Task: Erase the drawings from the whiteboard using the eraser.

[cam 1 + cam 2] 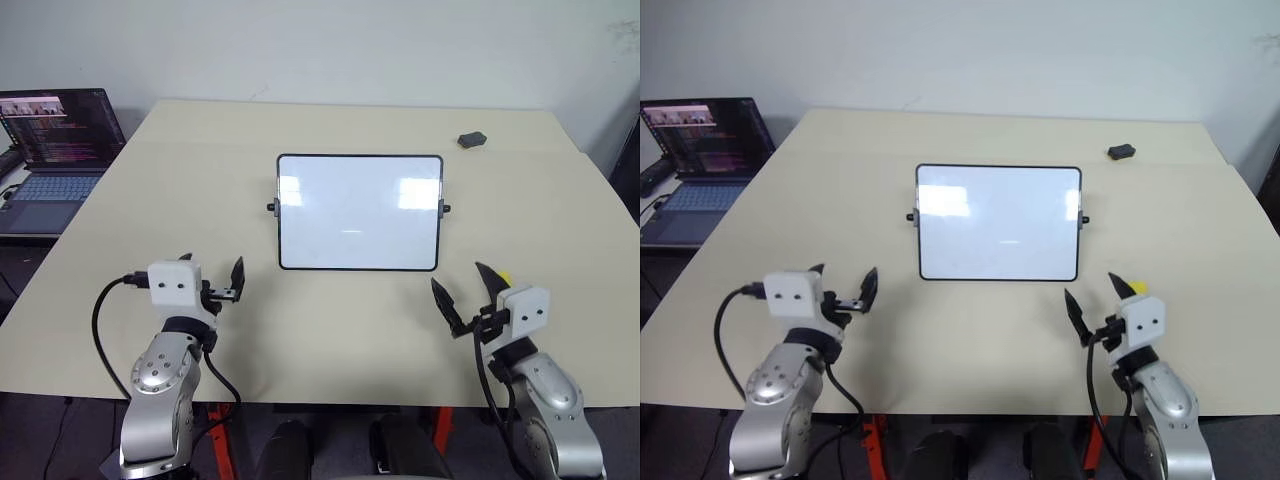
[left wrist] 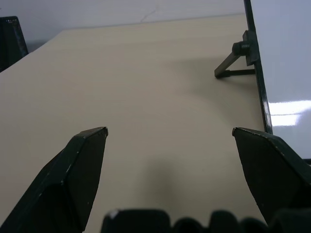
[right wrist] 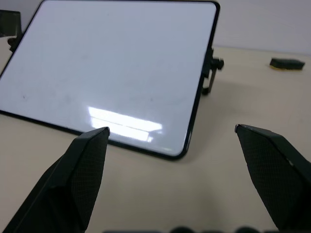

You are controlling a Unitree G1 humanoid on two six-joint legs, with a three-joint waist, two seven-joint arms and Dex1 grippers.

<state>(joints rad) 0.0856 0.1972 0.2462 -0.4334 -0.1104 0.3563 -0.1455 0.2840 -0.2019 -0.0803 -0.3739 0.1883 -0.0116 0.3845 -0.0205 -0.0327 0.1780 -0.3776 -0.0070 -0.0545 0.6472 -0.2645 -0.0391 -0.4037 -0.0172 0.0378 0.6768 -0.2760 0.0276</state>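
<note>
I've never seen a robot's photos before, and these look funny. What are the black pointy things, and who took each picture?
The black pointy things are the robot's two-finger hands, called end effectors. The two wide pictures come from cameras in its head, looking down at a table. There you see the left end effector and the right end effector. The two close-up pictures come from cameras on its wrists, peeking out between the fingers. Both are open and hold nothing. On the table stands a whiteboard that looks wiped clean. A bit of the yellow eraser peeks out by the right fingers. A dark lump lies further back, and a laptop sits off to the left.
</note>
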